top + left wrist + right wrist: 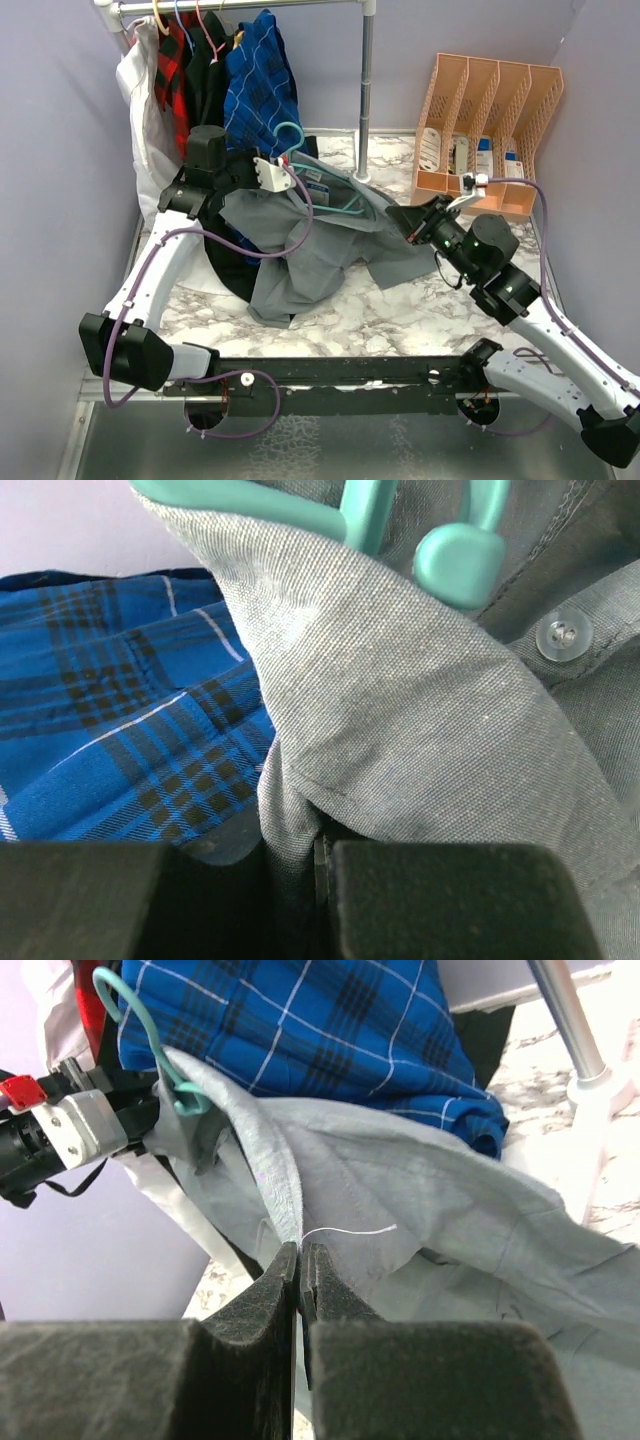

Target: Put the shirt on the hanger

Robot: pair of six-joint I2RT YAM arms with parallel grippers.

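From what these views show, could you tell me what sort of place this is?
Likely a small robot test booth staged as a closet corner: a metal garment rail hung with plaid shirts, a marble-patterned tabletop, and plain lilac walls.

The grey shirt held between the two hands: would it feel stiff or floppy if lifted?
Probably floppy: the shirt sags in folds between the left hand and the right hand, each pinching only an edge. Likely light, since such small pinches hold part of it up. It could slip along the smooth teal hanger.
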